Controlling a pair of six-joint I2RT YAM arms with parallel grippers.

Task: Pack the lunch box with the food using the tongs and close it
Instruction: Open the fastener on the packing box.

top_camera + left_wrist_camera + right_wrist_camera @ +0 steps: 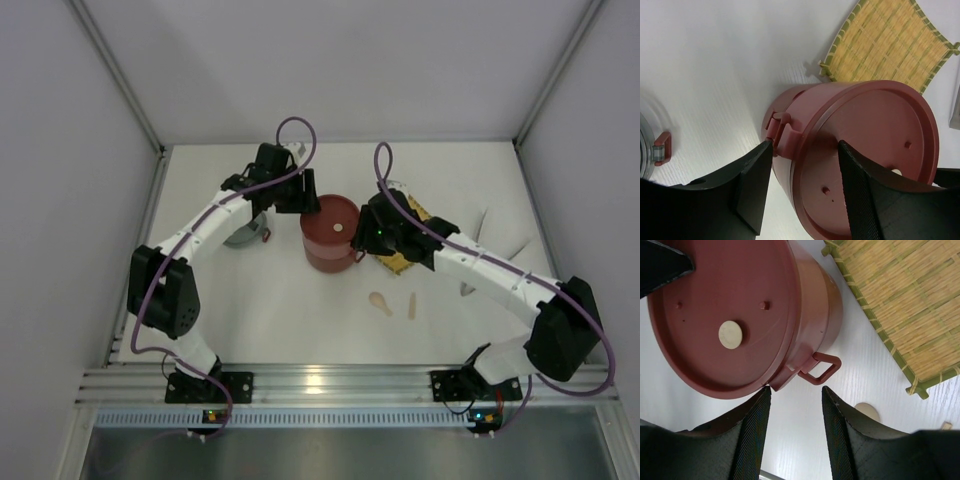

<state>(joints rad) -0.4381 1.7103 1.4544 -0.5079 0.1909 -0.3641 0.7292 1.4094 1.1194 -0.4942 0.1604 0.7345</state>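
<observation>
- My left gripper [805, 145] has its jaws apart, astride the near rim of the lunch box [865, 125]. One finger is beside the side clasp, the other over the flat lid.
- I cannot tell whether either left pad actually presses on the box.
- My right gripper [796, 390] is parted too and holds nothing. The box's small side handle [822, 367] sits just beyond its fingertips, not between them.
- The lunch box [330, 235] stands upright in the middle of the table between my two wrists. Its maroon lid is on, with the pale centre dot [730, 334] facing up.
- The yellow woven mat [900, 305] lies just beside the box on my right side, partly under my right arm in the top view.
- A second steel-lined bowl [245, 235] sits apart on my left, its maroon handle [664, 147] showing.
- The tongs [482, 228] lie on the table well to the right, beyond my right arm and untouched.
- A beige spoon [380, 301] and a short stick [411, 305] rest side by side nearer my bases.
</observation>
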